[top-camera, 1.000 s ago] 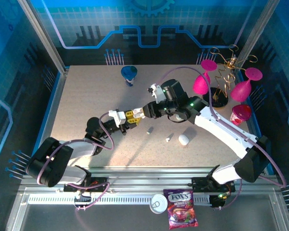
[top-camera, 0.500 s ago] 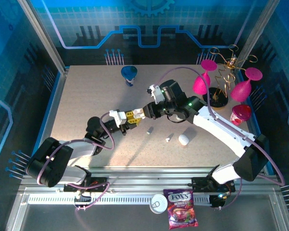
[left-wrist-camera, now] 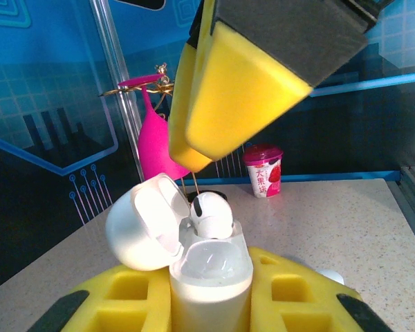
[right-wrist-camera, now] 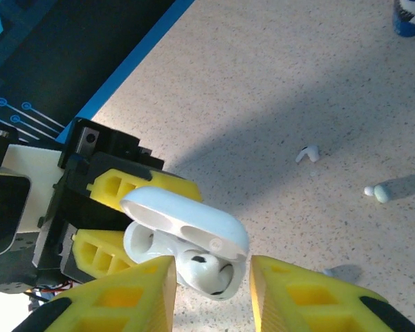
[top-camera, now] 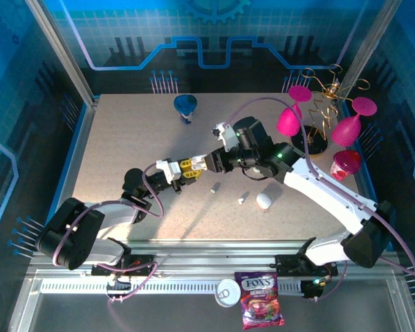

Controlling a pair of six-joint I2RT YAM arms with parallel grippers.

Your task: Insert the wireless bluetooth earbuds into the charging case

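Left side first. The left gripper (top-camera: pixel 186 168) is out over the middle of the worktop (top-camera: pixel 117 138), jaws clamped tight on the base of the charging case (left-wrist-camera: pixel 211 273). In the left wrist view the case stands upright, with its lid (left-wrist-camera: pixel 140 223) flipped open and leaning off to the left. One earbud (left-wrist-camera: pixel 211 213) sits in the case mouth, round head poking above the rim. I can't tell how deep it's seated. Behind this, at the back of the worktop, is a blue cup (top-camera: pixel 186 106).

The right gripper (top-camera: pixel 207 163) meets the left one nose to nose, just right of the case. Its jaws are parted narrow and I see nothing held in them. In the right wrist view its two yellow fingers (right-wrist-camera: pixel 128 297) straddle the open end of the case, with the earbud between them. One finger is very near the case; I can't tell if it touches. In the left wrist view a yellow finger hangs above the earbud with a clear gap.

Further right, the loose earbuds lie on the worktop: one (top-camera: pixel 214 187) just in front of the grippers, the next (top-camera: pixel 242 200) right of it. A second white case (top-camera: pixel 263 200) sits just beside that. All are clear of both sets of jaws.

At the right edge, pink glasses (top-camera: pixel 288 119) hang on a wire rack, with a pink-lidded cup (top-camera: pixel 346 164) near them.
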